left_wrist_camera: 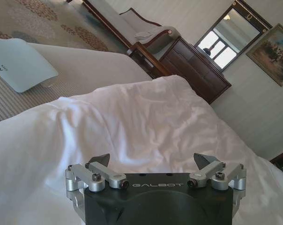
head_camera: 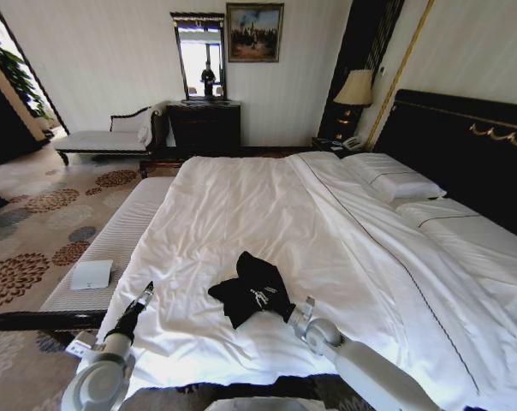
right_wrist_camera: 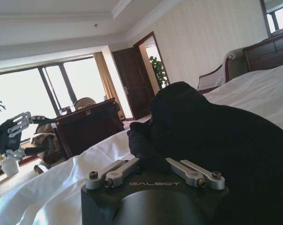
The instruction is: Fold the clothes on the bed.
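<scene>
Now my right gripper (right_wrist_camera: 153, 165) seems clamped on the T-shirt (head_camera: 254, 291) bunched just beyond it; my left gripper (left_wrist_camera: 155, 165) hangs spread, farther off, over the bed (head_camera: 241, 205).

one T-shirt (head_camera: 254, 289), two pillows (head_camera: 394, 181), one bed (head_camera: 241, 205)

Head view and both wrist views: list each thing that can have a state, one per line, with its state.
Black soft-fabric T-shirt with white lettering: crumpled in a heap, not folded, on the sheet.
Large white-sheeted bed: made, sheet wrinkled.
Left claw: open, holding nothing, above the sheet.
Right claw: shut on the T-shirt's fabric.
Table lamp with pale shade: cannot tell if lit.
</scene>
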`<state>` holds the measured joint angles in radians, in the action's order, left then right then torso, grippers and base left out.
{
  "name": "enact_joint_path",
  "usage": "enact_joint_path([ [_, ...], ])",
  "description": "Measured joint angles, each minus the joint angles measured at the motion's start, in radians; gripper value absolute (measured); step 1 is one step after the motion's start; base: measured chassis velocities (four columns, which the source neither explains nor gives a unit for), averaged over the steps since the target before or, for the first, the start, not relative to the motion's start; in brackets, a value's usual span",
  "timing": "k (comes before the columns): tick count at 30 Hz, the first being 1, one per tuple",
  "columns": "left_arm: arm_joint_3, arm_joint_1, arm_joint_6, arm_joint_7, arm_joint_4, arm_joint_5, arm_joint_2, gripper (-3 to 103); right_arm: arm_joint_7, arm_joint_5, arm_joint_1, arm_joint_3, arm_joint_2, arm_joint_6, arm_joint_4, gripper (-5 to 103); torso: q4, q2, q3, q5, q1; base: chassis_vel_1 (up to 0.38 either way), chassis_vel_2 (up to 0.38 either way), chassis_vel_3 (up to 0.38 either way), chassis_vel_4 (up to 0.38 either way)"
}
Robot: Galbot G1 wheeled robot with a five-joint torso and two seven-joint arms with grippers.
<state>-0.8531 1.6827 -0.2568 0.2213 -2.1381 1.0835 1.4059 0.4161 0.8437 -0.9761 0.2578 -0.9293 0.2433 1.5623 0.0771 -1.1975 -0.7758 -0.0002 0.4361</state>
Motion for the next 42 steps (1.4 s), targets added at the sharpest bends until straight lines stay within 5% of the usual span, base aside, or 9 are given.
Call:
enact_joint_path([
  [11, 0.009, 0.002, 0.001, 0.000, -0.003, -0.015, 0.022, 100, 0.019, -0.046, 0.041, 0.047, -0.004, 0.011, -0.053, 1, -0.0001, 0.000, 0.000, 0.0001, 0.000, 0.000, 0.000, 0.000, 0.000],
  [15, 0.022, -0.005, 0.001, 0.001, -0.002, -0.031, 0.030, 100, -0.005, -0.048, 0.028, 0.044, -0.005, 0.032, -0.034, 15, 0.0000, 0.000, 0.000, 0.0003, 0.000, 0.000, 0.000, 0.000, 0.000],
  [23, 0.031, -0.009, 0.001, 0.003, 0.000, -0.045, 0.033, 100, 0.142, 0.075, 0.018, -0.014, 0.024, 0.061, 0.122, 42, 0.0001, 0.000, 0.000, 0.0000, 0.000, 0.000, 0.000, 0.000, 0.000],
  [32, 0.029, 0.002, 0.002, 0.003, -0.006, -0.058, 0.040, 100, -0.166, 0.199, 0.072, -0.014, -0.035, -0.055, 0.075, 81, 0.0000, 0.000, 0.000, 0.0000, 0.000, 0.000, 0.000, 0.000, 0.000],
  [37, 0.016, 0.016, 0.006, 0.002, -0.007, -0.055, 0.042, 100, -0.255, 0.198, 0.100, 0.028, -0.089, -0.119, -0.014, 96, 0.0001, 0.000, 0.000, 0.0000, 0.000, 0.000, 0.000, 0.000, 0.000],
  [42, 0.012, 0.028, 0.009, 0.001, -0.009, -0.058, 0.053, 100, -0.338, 0.201, 0.146, 0.077, -0.179, -0.177, -0.084, 100, -0.0001, 0.000, 0.000, 0.0001, 0.000, 0.000, 0.000, 0.000, 0.000],
])
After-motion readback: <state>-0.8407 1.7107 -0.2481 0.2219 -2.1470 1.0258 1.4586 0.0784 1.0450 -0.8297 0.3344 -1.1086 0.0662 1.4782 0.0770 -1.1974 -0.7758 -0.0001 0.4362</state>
